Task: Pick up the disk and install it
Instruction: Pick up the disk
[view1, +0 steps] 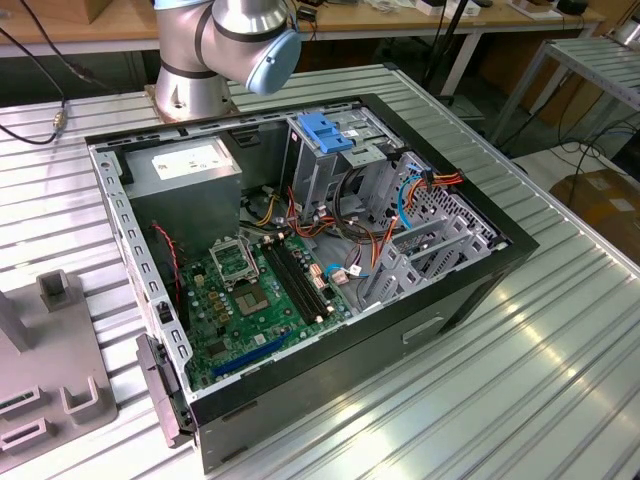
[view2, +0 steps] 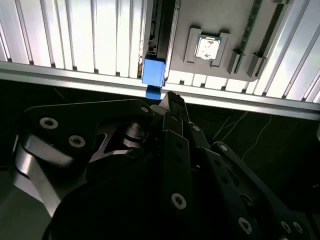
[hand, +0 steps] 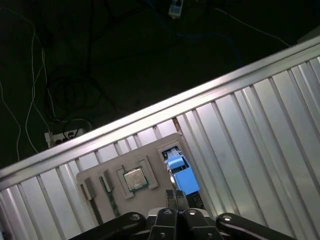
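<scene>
The gripper (view2: 171, 97) hangs over a grey fixture (view2: 220, 20) at the edge of the slatted metal table (view1: 560, 380), its black fingers (hand: 170, 197) drawn together with nothing seen between them. The disk (view2: 153, 72) stands on edge in a slot of that fixture, its blue carrier end turned toward the table's rim and just beside the fingertips; whether they touch it cannot be told. In the first wrist view the blue end (hand: 182, 177) sits directly ahead of the fingertips. A square chip (view2: 207, 47) lies in the next pocket of the fixture, beside the disk. In the exterior view, the arm (view1: 225, 40) rises behind an open computer case (view1: 470, 290) lying on its side, the green motherboard (view1: 250, 300) exposed and a blue latch (view1: 322, 130) topping the drive cage.
</scene>
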